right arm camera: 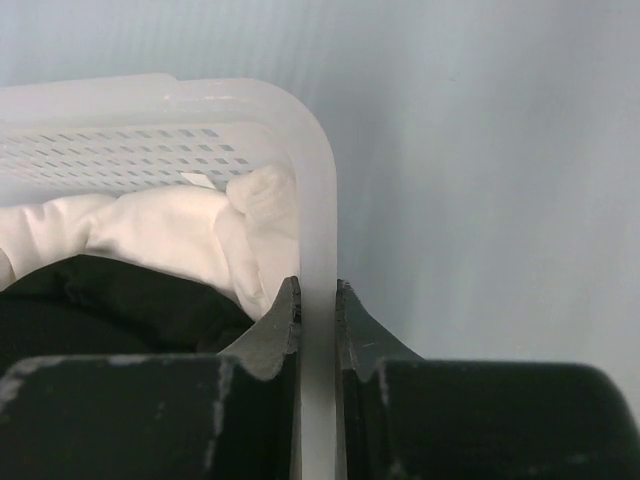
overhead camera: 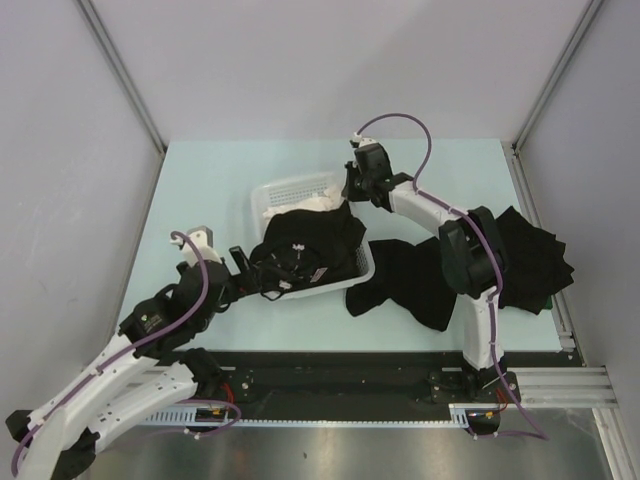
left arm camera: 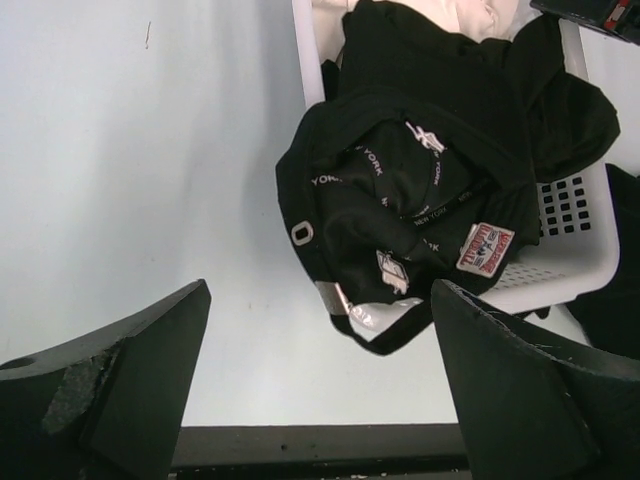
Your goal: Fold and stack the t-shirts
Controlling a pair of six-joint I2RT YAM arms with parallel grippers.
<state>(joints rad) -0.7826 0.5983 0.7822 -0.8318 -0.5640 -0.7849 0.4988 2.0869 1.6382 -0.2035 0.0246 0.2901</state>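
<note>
While the right tool (right arm camera: 318, 300) pinches the far right rim of the basket (right arm camera: 312, 170), the left tool (left arm camera: 320, 300) gapes wide (holding nothing) beside black t-shirts (left arm camera: 420, 170) heaped in it; more lie on the counter (overhead camera: 200, 180) to its right.

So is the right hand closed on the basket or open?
Shut. The right hand pinches the rim of the white slotted basket between its two fingers, as the right wrist view shows.

Black shirt (left arm camera: 400, 200) over basket (left arm camera: 598, 255) rim
</note>
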